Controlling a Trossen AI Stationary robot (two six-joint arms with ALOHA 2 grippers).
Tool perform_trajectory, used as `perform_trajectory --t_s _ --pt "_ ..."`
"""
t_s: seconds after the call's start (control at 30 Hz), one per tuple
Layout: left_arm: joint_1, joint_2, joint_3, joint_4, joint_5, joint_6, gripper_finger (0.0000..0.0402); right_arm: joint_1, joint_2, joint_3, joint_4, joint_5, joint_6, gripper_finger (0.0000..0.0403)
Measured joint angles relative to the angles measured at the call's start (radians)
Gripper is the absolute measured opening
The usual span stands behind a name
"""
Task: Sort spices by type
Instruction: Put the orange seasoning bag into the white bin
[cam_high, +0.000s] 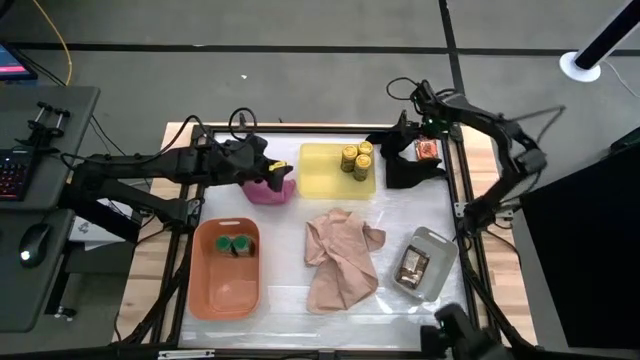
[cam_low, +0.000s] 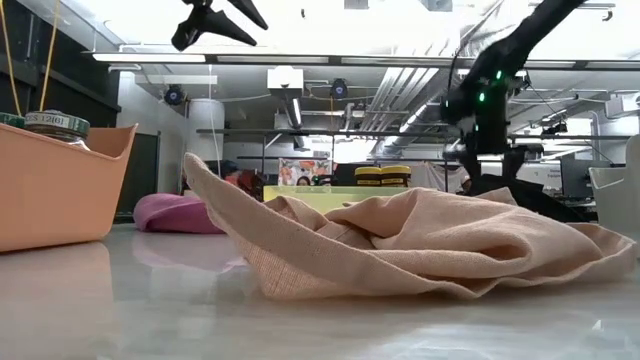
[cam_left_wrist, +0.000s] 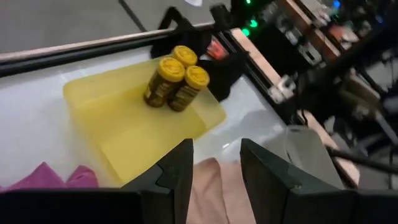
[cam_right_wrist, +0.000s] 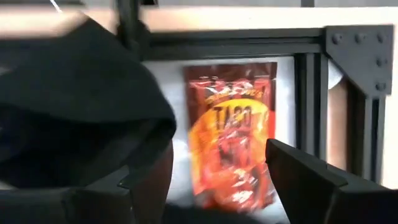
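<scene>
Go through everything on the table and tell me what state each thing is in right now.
Yellow-lidded jars: three, upright in the yellow tray.
Green-lidded jars: in the orange tray.
Taco packet: flat on the table by the black cloth.
Brown packets: in the grey tray.
Tan cloth: crumpled.
Left gripper: open, empty.
Right gripper: open over the taco packet.

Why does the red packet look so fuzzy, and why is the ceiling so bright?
In the right wrist view the red packet is seen from a fast-moving hand, so its print smears; the black cloth beside it is soft too. In the low view, ceiling lamps glare white, and the tan cloth up front stays sharp.
</scene>
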Motion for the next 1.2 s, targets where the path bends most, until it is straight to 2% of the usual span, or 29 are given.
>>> perform_trajectory --t_s 0.2,0.37,0.47,0.67,0.97,1.07,1.2 --pt "0.000 0.001 0.000 -0.007 -0.055 -0.075 0.0120 -0.061 0.168 0.122 -0.029 -0.030 -0.183 0.0252" --pt "0.000 0.001 0.000 -0.009 -0.079 -0.110 0.0120 -0.066 0.293 0.222 -0.168 -0.046 -0.284 0.0252" --pt "0.000 0.001 0.000 -0.011 -0.080 -0.111 0.0120 -0.069 0.350 0.233 -0.226 -0.044 -0.316 0.0252" --pt "0.000 0.001 0.000 -0.011 -0.080 -0.111 0.0120 -0.072 0.393 0.221 -0.227 -0.003 -0.315 0.0252" --pt "0.000 0.001 0.000 -0.015 -0.067 -0.103 0.0120 -0.065 0.452 0.225 -0.214 -0.029 -0.328 0.0249" --pt "-0.001 0.001 0.000 -0.026 -0.063 -0.103 0.0120 -0.049 0.471 0.227 -0.216 -0.007 -0.352 0.0222" --pt "-0.002 0.001 0.000 -0.045 -0.058 -0.109 0.0120 -0.033 0.479 0.227 -0.210 0.016 -0.374 0.0130"
